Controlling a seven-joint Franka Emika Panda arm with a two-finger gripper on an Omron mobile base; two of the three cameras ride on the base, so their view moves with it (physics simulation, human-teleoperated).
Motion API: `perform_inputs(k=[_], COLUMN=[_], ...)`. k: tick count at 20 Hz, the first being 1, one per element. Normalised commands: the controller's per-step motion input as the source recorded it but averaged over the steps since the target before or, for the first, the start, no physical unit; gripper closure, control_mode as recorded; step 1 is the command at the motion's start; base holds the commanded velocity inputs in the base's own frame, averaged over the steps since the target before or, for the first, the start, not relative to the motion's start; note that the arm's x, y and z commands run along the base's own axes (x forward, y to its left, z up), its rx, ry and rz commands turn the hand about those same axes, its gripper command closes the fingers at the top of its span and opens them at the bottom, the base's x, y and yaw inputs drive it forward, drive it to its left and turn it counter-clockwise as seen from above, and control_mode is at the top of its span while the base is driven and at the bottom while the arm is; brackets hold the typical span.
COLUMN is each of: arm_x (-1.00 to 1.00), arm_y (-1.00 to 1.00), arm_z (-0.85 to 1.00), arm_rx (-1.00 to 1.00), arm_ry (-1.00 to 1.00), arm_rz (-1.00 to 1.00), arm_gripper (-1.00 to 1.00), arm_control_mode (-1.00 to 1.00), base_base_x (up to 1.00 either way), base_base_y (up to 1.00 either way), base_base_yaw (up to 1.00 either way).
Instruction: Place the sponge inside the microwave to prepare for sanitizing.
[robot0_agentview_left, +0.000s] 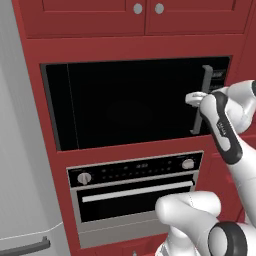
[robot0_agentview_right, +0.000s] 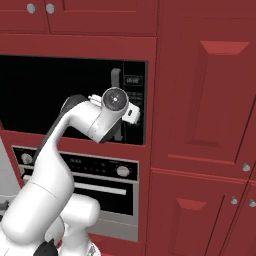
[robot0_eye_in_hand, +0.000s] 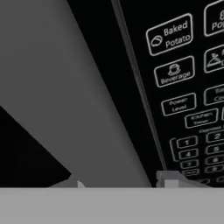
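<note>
The gripper (robot0_agentview_left: 196, 98), fingers set apart astride the grey vertical door handle (robot0_eye_in_hand: 65, 96) of the shut microwave (robot0_agentview_left: 130, 105) beside its button panel (robot0_eye_in_hand: 188, 87), should take that stiff bar mid-length, judging the large door moderately heavy to swing.

microwave (robot0_agentview_left: 130, 105) interior hidden, fingers (robot0_eye_in_hand: 168, 178) barely visible

microwave (robot0_agentview_left: 130, 105) above oven (robot0_agentview_left: 135, 192), below cabinets (robot0_agentview_left: 135, 15)

Black built-in microwave (robot0_agentview_left: 135, 105), dark glass door closed
</note>
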Motion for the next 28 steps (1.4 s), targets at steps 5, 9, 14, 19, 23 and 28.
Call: perform_inputs(k=[5, 9, 14, 19, 23, 28], arm_x=[-0.14, -0.37, -0.43, -0.53, -0.62, -0.61], arm_y=[0.27, 0.22, 0.24, 0.20, 0.17, 0.15], arm_z=[0.00, 0.00, 0.01, 0.02, 0.01, 0.00], arm_rx=[0.12, 0.12, 0.11, 0.11, 0.06, 0.01], arm_ry=[-0.01, 0.00, 0.00, 0.00, 0.00, 0.02], arm_rz=[-0.01, -0.02, -0.03, -0.01, 0.00, 0.00], arm_gripper=[1.00, 1.00, 1.00, 1.00, 1.00, 1.00], arm_control_mode=[-1.00, -1.00, -1.00, -1.00, -1.00, -1.00], base_base_x=[0.00, 0.00, 0.00, 0.00, 0.00, 0.00], base_base_y=[0.00, 0.00, 0.00, 0.00, 0.00, 0.00], base_base_yaw=[0.00, 0.00, 0.00, 0.00, 0.00, 0.00])
